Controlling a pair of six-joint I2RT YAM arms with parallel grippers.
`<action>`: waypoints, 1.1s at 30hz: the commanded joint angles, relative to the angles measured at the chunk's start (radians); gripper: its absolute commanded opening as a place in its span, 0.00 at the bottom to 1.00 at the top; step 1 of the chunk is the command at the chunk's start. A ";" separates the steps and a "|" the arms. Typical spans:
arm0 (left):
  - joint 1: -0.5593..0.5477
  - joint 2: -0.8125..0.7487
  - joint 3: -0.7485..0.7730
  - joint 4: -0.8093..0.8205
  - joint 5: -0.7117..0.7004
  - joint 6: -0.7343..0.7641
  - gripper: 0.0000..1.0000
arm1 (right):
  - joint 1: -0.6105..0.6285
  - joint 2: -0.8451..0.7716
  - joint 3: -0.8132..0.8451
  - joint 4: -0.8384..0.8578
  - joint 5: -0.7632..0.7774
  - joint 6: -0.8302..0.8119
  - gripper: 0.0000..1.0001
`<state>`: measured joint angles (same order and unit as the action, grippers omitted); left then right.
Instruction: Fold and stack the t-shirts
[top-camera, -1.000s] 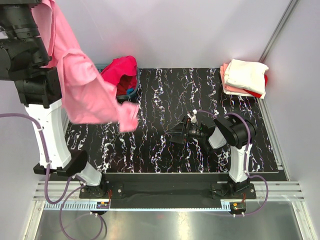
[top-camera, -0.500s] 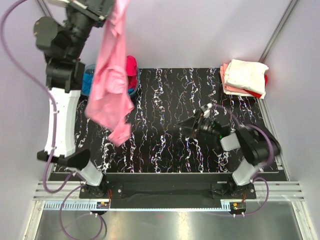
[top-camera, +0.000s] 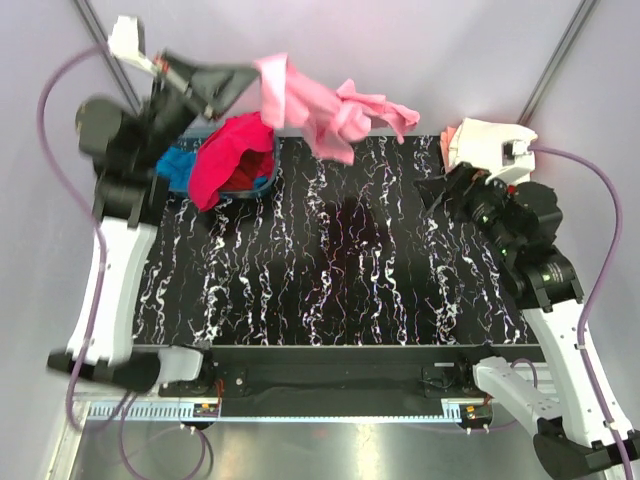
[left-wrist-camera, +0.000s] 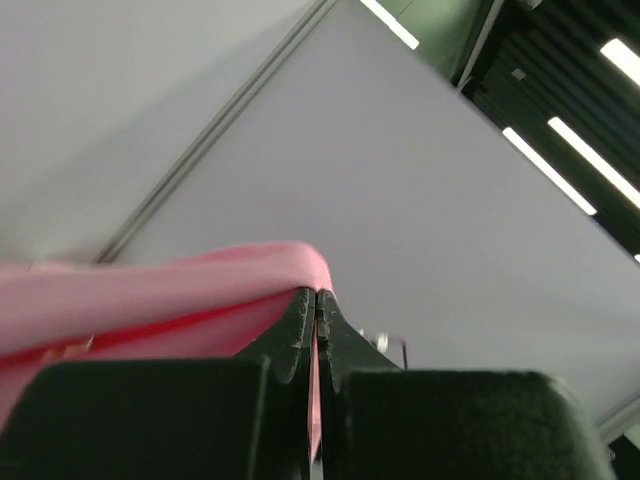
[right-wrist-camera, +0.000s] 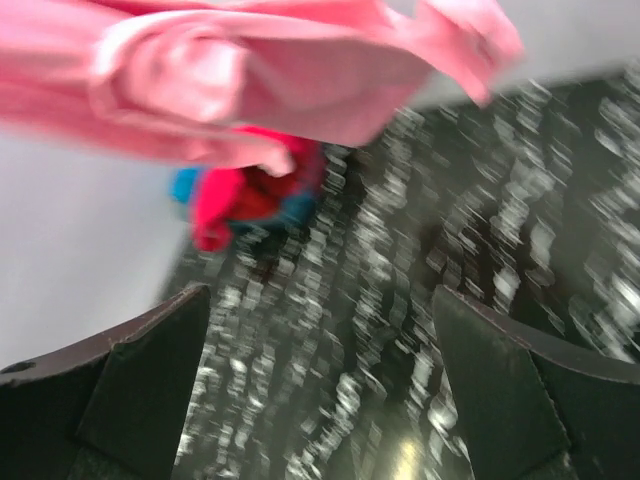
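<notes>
1. Top external: left jaws are high over the far left corner of the table (top-camera: 330, 270), clamped on the light pink t-shirt (top-camera: 330, 110). The cloth trails from them toward the right arm, airborne and bunched, touching nothing below. Below the left jaws sits the basin (top-camera: 262, 182) holding the hot pink t-shirt (top-camera: 232, 155) and the blue t-shirt (top-camera: 178, 165). Right jaws are spread wide and empty, facing the trailing end but well apart from it. The folded stack (top-camera: 490, 150) is just behind them.
2. Left wrist: jaws pressed together with a pink edge pinched at the tips. The rest of the cloth runs off to their left, only wall beyond.
3. Right wrist: jaws wide, nothing between. The pink shirt hangs above and ahead of them, with the basin shirts farther ahead.
4. Step, my read: pink shirt is out of the basin, not yet laid out for folding. Next, the left jaws open and let it drop on bare table, with the right jaws still empty. The cloth is bunched, so finding the right edge is the hard part.
</notes>
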<state>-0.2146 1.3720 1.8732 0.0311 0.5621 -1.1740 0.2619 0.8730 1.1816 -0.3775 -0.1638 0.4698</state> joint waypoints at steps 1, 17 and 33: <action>0.053 -0.261 -0.274 0.069 0.050 0.042 0.01 | 0.000 0.011 -0.028 -0.331 0.219 -0.056 1.00; -0.135 -0.568 -0.847 -0.802 -0.658 0.556 0.83 | -0.001 0.029 -0.203 -0.301 0.227 0.029 1.00; -1.045 0.328 -0.426 -0.712 -0.880 0.520 0.75 | -0.030 0.093 -0.192 -0.400 0.388 0.049 1.00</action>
<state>-1.2057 1.5803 1.3006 -0.7212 -0.2501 -0.7551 0.2516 0.9913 0.9314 -0.7349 0.1158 0.5137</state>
